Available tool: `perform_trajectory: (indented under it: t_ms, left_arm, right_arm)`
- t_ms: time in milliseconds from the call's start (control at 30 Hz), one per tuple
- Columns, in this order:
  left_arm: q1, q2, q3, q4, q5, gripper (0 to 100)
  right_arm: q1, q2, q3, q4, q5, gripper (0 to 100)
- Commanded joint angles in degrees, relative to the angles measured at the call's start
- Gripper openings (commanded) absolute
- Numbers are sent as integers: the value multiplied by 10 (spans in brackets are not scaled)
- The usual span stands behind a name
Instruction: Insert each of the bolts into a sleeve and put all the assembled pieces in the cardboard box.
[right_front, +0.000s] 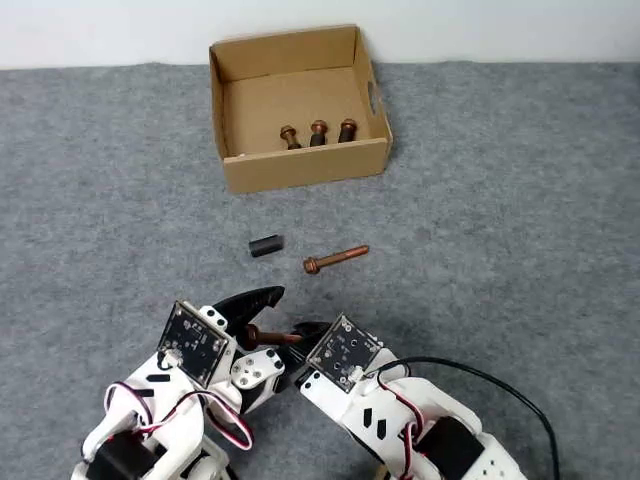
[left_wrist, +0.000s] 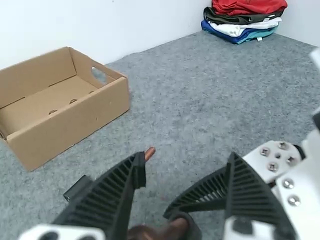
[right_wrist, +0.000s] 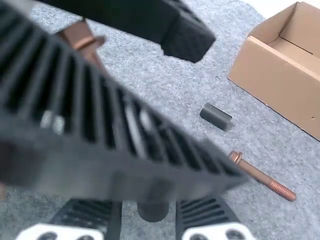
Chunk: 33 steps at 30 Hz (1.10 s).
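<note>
Down at the near edge of the table (right_front: 520, 250), left of the middle, the left gripper (left_wrist: 186, 167) has its jaws spread wide. A copper bolt (right_front: 272, 337) lies across the gap between them. From the pictures I can't say whether either jaw touches it.

A little farther in, out on the open grey surface, a loose sleeve (right_front: 265, 245) lies on its side, short and dark.

Beyond it, close to the far edge, sits the cardboard box (right_front: 300, 165) with its top open. Three assembled pieces (right_front: 318, 133) stand in a row inside, against the box's near wall and toward its right corner.

Just right of the loose sleeve, and apart from it, a second bolt (right_front: 335, 261) lies flat. Its head is toward the sleeve and its threaded end points away to the right.

Back at the near edge, the right gripper (right_wrist: 149, 205) meets the left one tip to tip. Its fingers are pinched on another dark sleeve (right_wrist: 152, 212), at the right-hand end of the copper bolt. The joint itself is hidden, so I can't tell whether the bolt has entered the sleeve.

A black cable (right_front: 480, 375) loops off the right arm.
</note>
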<state>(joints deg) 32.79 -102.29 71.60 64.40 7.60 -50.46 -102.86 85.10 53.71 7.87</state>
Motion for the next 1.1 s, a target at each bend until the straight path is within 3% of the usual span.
perform_trajectory:
  t_ms: [0,167,433,833,1067]
  left_arm:
    - [2,6,-2,-18,0,257]
    - [23,6,9,-31,11,253]
    - [32,6,73,-147,16,126]
    - [28,6,52,-149,16,126]
    - [29,6,106,-212,17,126]
  right_arm:
    - [-7,-6,-10,-17,4,9]
    - [-7,-1,-9,-49,4,9]
    - [-8,0,-10,-60,4,9]
    - [-10,0,-9,-60,4,9]
    - [-10,0,-9,-60,4,9]
